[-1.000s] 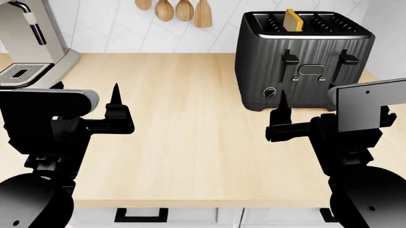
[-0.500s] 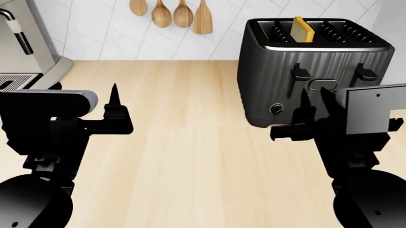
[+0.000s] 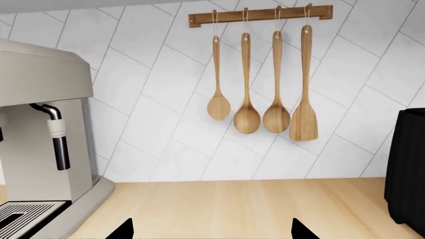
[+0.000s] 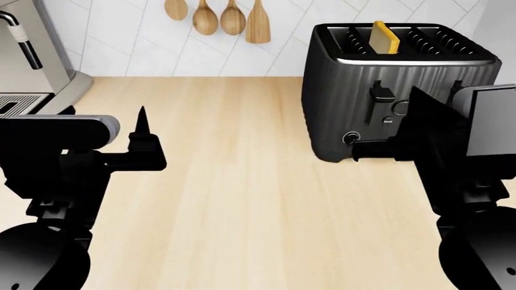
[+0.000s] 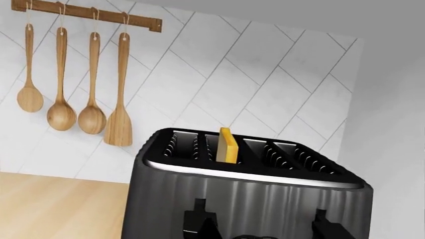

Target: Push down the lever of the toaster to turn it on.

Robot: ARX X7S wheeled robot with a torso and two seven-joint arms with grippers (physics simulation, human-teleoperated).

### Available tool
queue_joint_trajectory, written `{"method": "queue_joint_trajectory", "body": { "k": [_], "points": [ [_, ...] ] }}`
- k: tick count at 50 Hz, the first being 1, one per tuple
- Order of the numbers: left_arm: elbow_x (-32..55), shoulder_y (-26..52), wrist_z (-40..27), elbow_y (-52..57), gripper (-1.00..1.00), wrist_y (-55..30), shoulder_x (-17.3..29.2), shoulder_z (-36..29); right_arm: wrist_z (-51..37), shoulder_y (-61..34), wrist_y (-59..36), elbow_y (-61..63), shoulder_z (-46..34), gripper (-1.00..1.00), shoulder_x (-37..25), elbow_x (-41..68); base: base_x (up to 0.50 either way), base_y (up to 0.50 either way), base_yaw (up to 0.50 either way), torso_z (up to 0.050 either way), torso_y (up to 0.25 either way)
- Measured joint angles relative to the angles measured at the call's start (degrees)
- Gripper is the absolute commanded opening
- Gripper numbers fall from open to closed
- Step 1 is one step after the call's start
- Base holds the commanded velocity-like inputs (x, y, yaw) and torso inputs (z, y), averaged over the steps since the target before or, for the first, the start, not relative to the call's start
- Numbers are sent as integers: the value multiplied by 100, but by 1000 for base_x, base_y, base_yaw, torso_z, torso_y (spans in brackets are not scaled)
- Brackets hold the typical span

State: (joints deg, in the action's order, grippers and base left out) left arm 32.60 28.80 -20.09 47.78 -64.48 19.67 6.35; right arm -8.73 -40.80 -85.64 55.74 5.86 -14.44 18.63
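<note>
The black ribbed toaster (image 4: 347,90) stands at the back right of the counter with a yellow slice (image 4: 385,37) in one slot. Its left lever (image 4: 380,93) is up; the right lever (image 5: 327,226) is mostly hidden behind my right arm in the head view. My right gripper (image 4: 415,96) is raised close in front of the toaster, between the levers, with its fingers together. In the right wrist view its tip (image 5: 210,228) overlaps the left lever (image 5: 198,221). My left gripper (image 3: 210,233) is open and empty over the counter, far left of the toaster.
A silver coffee machine (image 4: 32,48) stands at the back left, also in the left wrist view (image 3: 40,124). Several wooden spoons (image 4: 217,18) hang on the tiled wall. A round dial (image 4: 349,138) sits low on the toaster front. The wooden counter (image 4: 241,181) spreads between the arms.
The view drew closer to the toaster. My right gripper rose and moved forward up to the toaster front, and its fingers came together. The left arm stayed put.
</note>
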Motion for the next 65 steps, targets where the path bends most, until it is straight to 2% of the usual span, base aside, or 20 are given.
{"method": "queue_joint_trajectory", "body": {
  "k": [12,33,65],
  "points": [
    [30,-37,-19,-30,100,48,11,20,-174,-434,-65,-226,-201,-100,-13,188,0,0,0,0,0],
    [-9,-195,-26,-136,100,266,69,52,-284,-591,768,-1370,-841,-100,-31,114,0,0,0,0,0],
    [9,-223,-112,-210,100,328,103,-60,-218,378,1949,-2277,-602,-100,-96,78,0,0,0,0,0]
  ]
}}
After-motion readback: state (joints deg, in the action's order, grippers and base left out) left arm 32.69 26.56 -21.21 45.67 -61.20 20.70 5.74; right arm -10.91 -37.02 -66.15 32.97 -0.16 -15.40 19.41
